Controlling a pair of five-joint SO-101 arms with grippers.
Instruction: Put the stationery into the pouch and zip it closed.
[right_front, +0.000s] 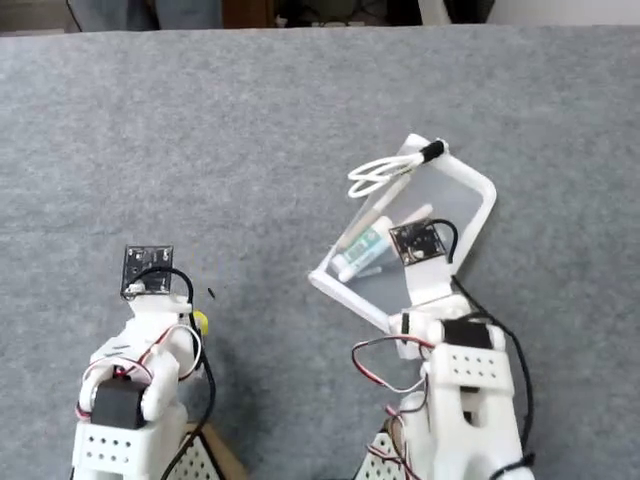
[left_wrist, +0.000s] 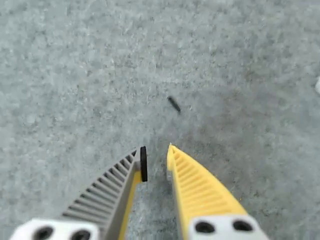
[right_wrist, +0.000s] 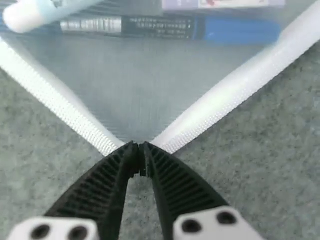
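A translucent pouch with white zip edges lies on the grey mat, holding a glue stick and other stationery. A white cord loop hangs from its black zip pull at the far corner. My right gripper is at the pouch's near corner. In the right wrist view this gripper is shut on the point where the two zip edges meet. A blue-and-black pen and the glue stick lie inside beyond it. My left gripper hovers over bare mat, open by a narrow gap, nothing between its fingers.
A small black speck lies on the mat just ahead of the left gripper, also seen as the speck from above. Grey mat spreads wide to the left and far side of the pouch.
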